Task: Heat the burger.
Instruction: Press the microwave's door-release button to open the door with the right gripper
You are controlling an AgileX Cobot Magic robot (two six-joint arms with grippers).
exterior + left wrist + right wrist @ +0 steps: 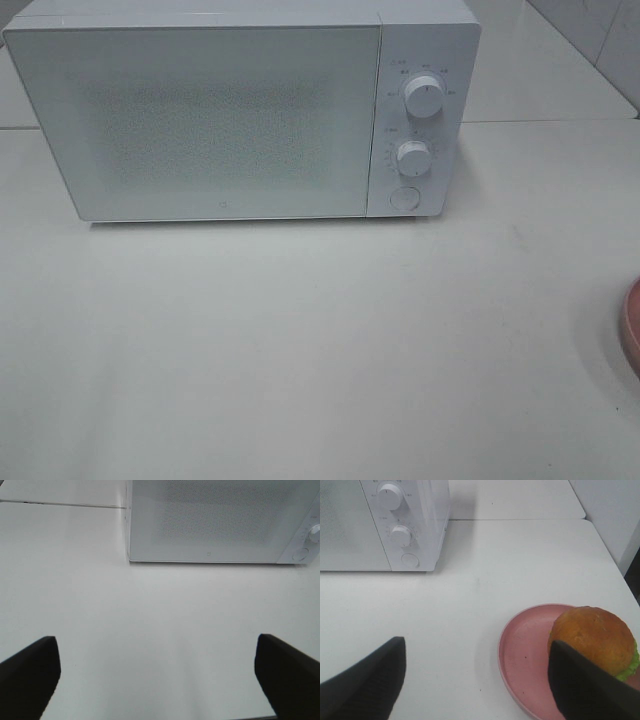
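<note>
Opening step: microwave [200, 110] shut, burger [594, 640] not yet lifted.
The left fingers [30, 672] and right fingers [370, 680] are spread wide and empty; the burger sits on the pink plate [520, 650], partly behind one right finger. Next likely: open the door.

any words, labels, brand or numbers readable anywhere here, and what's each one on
No text reads clearly.
Markings around the upper knob of the microwave: too small and blurred to read.
Markings around the lower knob: too blurred to read.
Small mark low on the microwave front: too small to read.
Pink plate and burger: no text shows.
</note>
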